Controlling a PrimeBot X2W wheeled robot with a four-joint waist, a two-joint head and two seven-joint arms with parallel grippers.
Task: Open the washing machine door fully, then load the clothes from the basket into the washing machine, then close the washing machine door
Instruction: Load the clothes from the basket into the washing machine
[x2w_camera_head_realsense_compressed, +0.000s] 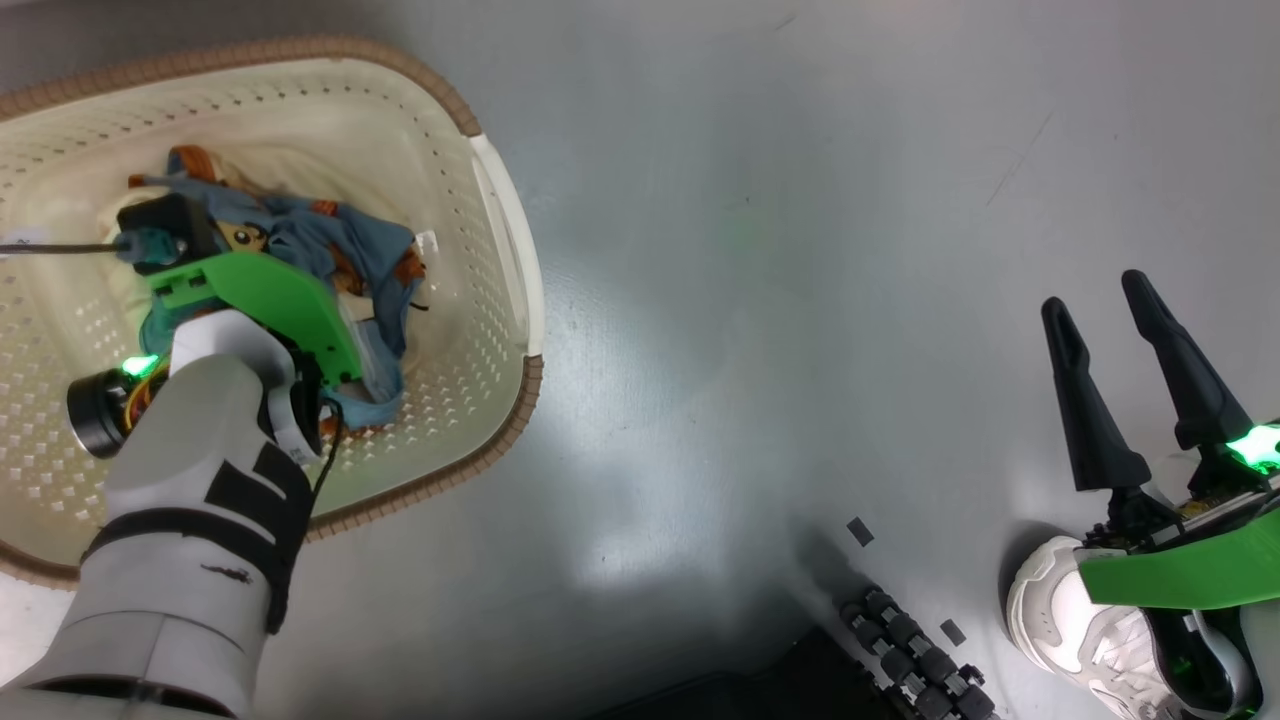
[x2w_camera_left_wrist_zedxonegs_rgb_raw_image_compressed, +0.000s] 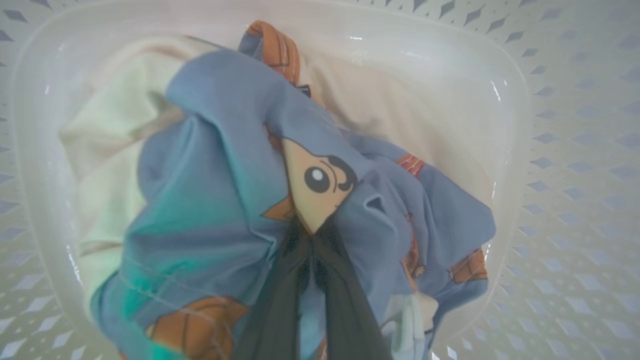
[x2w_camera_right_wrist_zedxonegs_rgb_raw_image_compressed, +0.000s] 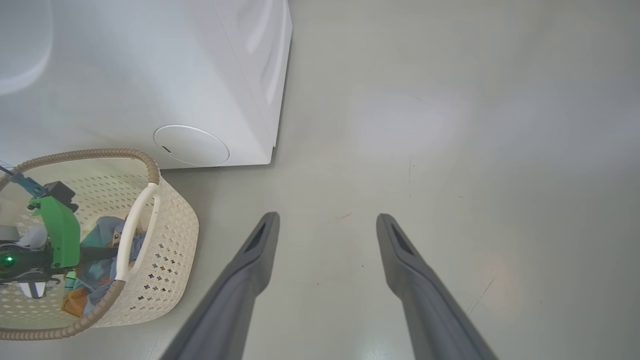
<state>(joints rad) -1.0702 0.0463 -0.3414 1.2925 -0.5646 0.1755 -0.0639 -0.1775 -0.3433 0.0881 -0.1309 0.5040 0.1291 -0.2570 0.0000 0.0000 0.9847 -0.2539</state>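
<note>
Clothes (x2w_camera_left_wrist_zedxonegs_rgb_raw_image_compressed: 215, 190) bundled in basket (x2w_camera_head_realsense_compressed: 505, 260); left gripper (x2w_camera_left_wrist_zedxonegs_rgb_raw_image_compressed: 311, 250) clamped tight on their blue fabric. Right gripper (x2w_camera_right_wrist_zedxonegs_rgb_raw_image_compressed: 326, 222) spread wide, empty, above grey floor (x2w_camera_right_wrist_zedxonegs_rgb_raw_image_compressed: 450, 125).

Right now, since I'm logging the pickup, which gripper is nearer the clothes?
Left. The left gripper is in the basket, shut on the clothes; the right gripper hangs open over the floor, well apart.

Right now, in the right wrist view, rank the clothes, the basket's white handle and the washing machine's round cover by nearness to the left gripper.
1. clothes, in the jaws of the left gripper.
2. white handle, at the basket rim.
3. round cover, low on the washing machine.
</note>
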